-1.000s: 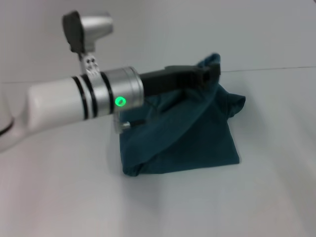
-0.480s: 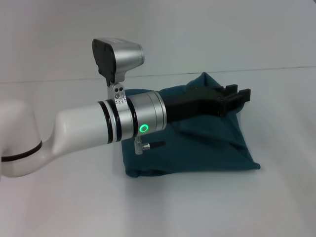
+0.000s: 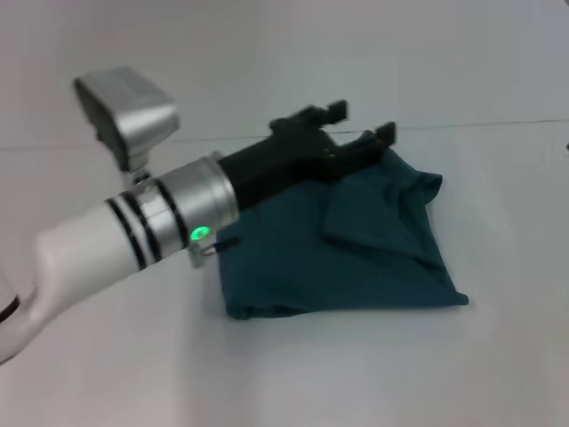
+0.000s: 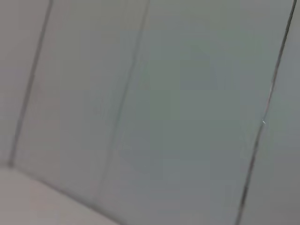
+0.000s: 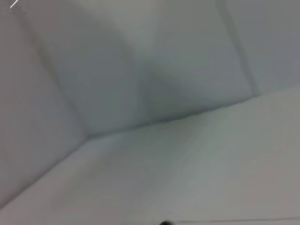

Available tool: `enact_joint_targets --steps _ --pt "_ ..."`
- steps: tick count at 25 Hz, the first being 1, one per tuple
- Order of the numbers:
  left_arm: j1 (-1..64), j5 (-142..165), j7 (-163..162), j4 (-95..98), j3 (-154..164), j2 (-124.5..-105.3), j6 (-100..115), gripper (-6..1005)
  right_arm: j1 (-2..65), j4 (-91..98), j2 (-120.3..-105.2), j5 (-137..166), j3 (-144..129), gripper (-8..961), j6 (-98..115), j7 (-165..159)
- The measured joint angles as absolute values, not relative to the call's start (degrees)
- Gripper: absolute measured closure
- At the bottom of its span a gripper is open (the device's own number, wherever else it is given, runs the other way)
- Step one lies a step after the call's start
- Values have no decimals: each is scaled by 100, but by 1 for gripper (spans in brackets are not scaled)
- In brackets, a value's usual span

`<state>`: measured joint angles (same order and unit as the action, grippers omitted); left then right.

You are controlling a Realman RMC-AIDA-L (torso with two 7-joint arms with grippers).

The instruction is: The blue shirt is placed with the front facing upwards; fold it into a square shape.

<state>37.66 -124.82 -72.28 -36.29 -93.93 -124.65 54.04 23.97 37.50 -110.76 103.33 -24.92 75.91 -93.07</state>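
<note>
The fingers point(image 3: 336, 109) of the left gripper point(image 3: 360, 122) are spread apart and hold nothing. One black tip sticks up on the far side and the other pokes out beside it, with a bare gap between them. The gripper hangs over the far edge of the blue shirt point(image 3: 342, 253), near the top corner of the cloth. I cannot tell if it touches the cloth there.

The blue shirt lies on the white table point(image 3: 293, 374), a bit to the right of the middle. It is folded into a thick, flat bundle with about four sides. The near edge is fairly straight. A loose flap point(image 3: 373, 218) lies across the top, and one corner point(image 3: 428, 182) sticks out on the far right side. So the shape is close to a square but not neat.

The left arm point(image 3: 133, 236) reaches in from the left, well above the table. I think the gripper is open because the cloth is laid down and needs no more holding.

The right gripper does not show in the head view. Both wrist views show only pale walls and a bit of table, no fingers and no shirt.

The job looks almost done. The flap and the corner may need a small tidy.
</note>
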Motion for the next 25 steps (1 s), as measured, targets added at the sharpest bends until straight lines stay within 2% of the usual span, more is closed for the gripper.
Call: enact_joint_targets --steps 7,8,10,13,16,17,21,25 --pt "3033 -13793 -5484 -3512 -9333 -12462 5838 142 2916 5917 -11044 12268 -3336 828 8455 -10683" --pt "2962 -13905 -5308 -3459 -9326 -12461 5944 107 3083 6069 -11055 12620 -3490 778 8520 -10830" --pt "2878 -14021 -5141 -3360 -9313 -12463 6058 107 3463 6170 -11125 13294 -3786 678 8544 -11031" --pt "2758 -14155 -5055 -3185 -9308 -12462 6148 107 4011 6170 -11368 14189 -4214 535 8468 -11178" --pt "2704 -14231 -5013 -3023 -9298 -12463 6177 107 4424 6170 -11704 14968 -4586 407 8190 -11263" --pt "2699 -14244 -4993 -2961 -9294 -12463 6193 107 4616 6116 -11857 15299 -4826 364 8025 -11307" --pt "2668 -14260 -4942 -2823 -9297 -12463 6214 106 4871 5821 -11946 15524 -5319 367 7724 -11519" --pt "2667 -14262 -4751 -2719 -9339 -12463 6203 106 5236 5097 -11928 15828 -5997 370 7058 -12000"
